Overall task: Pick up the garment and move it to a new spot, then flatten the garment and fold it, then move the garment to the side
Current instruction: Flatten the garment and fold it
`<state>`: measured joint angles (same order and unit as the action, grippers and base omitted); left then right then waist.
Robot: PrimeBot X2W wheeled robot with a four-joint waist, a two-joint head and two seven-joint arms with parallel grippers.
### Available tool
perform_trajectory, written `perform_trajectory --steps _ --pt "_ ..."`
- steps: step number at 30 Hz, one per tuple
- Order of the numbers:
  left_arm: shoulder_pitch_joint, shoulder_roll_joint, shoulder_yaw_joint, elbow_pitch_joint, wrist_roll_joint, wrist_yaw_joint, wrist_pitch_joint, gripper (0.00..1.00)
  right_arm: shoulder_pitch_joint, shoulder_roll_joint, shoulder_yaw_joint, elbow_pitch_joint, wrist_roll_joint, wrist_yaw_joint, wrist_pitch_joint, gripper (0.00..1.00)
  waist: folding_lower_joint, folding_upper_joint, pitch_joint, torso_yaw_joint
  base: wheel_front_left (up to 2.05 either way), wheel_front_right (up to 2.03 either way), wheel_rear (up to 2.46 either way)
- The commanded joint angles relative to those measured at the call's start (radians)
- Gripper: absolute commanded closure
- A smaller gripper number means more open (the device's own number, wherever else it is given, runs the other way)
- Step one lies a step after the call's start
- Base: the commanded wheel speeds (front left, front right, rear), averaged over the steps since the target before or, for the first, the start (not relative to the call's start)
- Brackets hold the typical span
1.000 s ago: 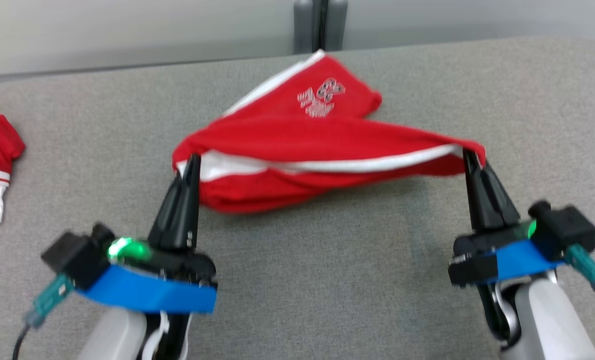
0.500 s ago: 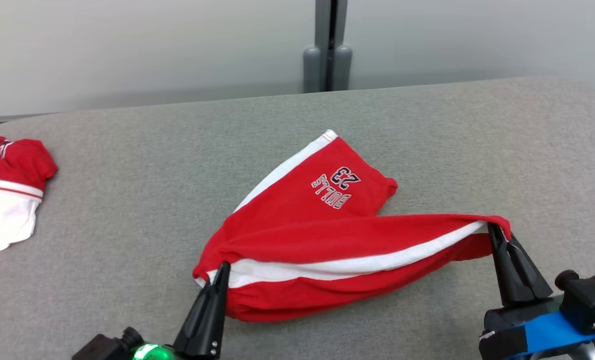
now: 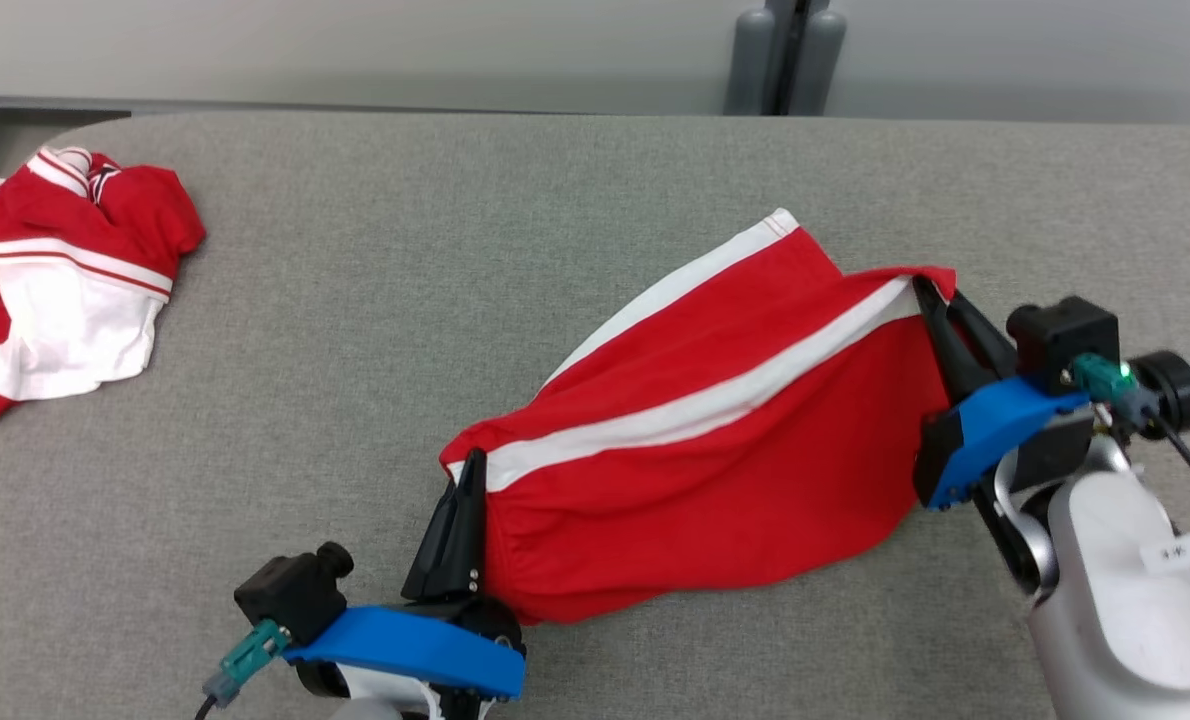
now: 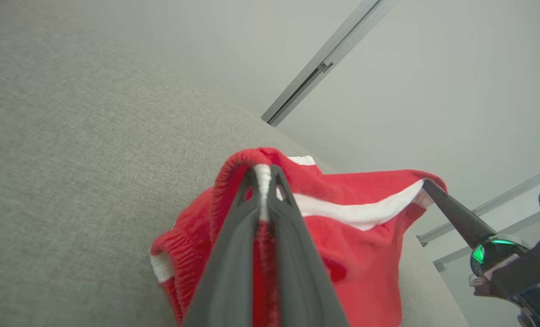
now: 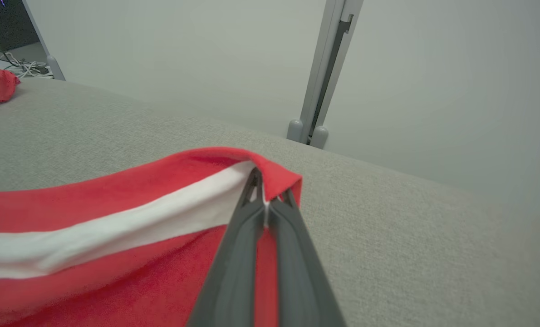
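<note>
The garment (image 3: 715, 440) is a pair of red shorts with a white side stripe, stretched between my two grippers above the grey table. My left gripper (image 3: 470, 465) is shut on the elastic waistband corner, seen close in the left wrist view with the garment (image 4: 356, 236) pinched at my left gripper (image 4: 263, 175). My right gripper (image 3: 923, 290) is shut on the leg-hem corner at the upper right; the right wrist view shows the garment (image 5: 115, 213) clamped in my right gripper (image 5: 264, 188). One leg lies folded under the raised layer.
A second red and white garment (image 3: 55, 290) lies crumpled at the table's far left edge. The grey padded table (image 3: 375, 300) stretches wide around the shorts. A grey post (image 3: 783, 50) stands against the wall behind the table.
The head camera has turned, shifting the whole picture. The held edge now runs diagonally, with my right gripper farther away than my left, and the upper layer covers the printed leg.
</note>
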<state>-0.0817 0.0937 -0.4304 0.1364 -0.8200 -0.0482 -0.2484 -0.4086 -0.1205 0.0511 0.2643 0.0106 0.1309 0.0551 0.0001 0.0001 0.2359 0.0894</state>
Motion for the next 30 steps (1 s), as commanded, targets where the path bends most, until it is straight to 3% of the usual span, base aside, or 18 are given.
perform_trajectory --steps 1,12,14,16,17,18,19,24,30 --pt "-0.036 -0.008 0.012 0.031 -0.015 0.005 -0.004 1.00 -0.061 -0.018 0.010 0.044 -0.011 0.000 0.001 1.00 -0.0001 -0.0001 0.035 0.029 0.00 0.00 0.00" --pt "-0.219 -0.042 0.004 0.248 -0.079 0.021 -0.016 1.00 -0.400 -0.040 0.063 0.439 0.007 0.000 0.004 1.00 -0.0001 -0.0001 0.122 0.090 0.00 0.00 0.00" --pt "-0.231 -0.043 -0.014 0.263 -0.106 0.022 -0.017 1.00 -0.435 -0.030 0.077 0.502 0.025 0.000 -0.004 0.90 -0.0001 -0.0001 0.127 0.097 0.00 0.00 0.00" --pt "-0.237 -0.043 -0.029 0.269 -0.123 0.027 -0.017 1.00 -0.470 -0.032 0.076 0.555 0.038 0.000 -0.019 0.62 -0.0001 -0.0001 0.130 0.102 0.00 0.00 0.00" --pt "-0.238 -0.043 -0.037 0.268 -0.129 0.029 -0.017 0.80 -0.485 -0.035 0.086 0.576 0.036 0.000 -0.030 0.35 -0.0001 -0.0001 0.131 0.104 0.00 0.00 0.00" --pt "-0.238 -0.043 -0.046 0.266 -0.129 0.028 -0.017 0.50 -0.497 -0.036 0.091 0.598 0.036 0.000 -0.039 0.00 -0.0001 -0.0001 0.131 0.106 0.00 0.00 0.00" --pt "-0.237 -0.043 -0.051 0.263 -0.132 0.031 -0.017 0.00 -0.507 -0.035 0.096 0.618 0.039 0.000 -0.050 0.00 -0.0001 -0.0001 0.131 0.108 0.00 0.00 0.00" --pt "-0.231 -0.041 -0.068 0.250 -0.052 0.042 -0.017 0.00 -0.546 -0.034 0.119 0.697 0.052 0.000 -0.102 0.00 -0.0001 -0.0001 0.124 0.109 0.00 0.00 0.00" --pt "-0.200 0.019 -0.086 0.222 0.072 0.072 -0.017 0.00 -0.564 -0.040 0.163 0.759 0.074 0.000 -0.141 0.00 -0.0001 -0.0001 0.104 0.100 0.00 0.00 0.00"
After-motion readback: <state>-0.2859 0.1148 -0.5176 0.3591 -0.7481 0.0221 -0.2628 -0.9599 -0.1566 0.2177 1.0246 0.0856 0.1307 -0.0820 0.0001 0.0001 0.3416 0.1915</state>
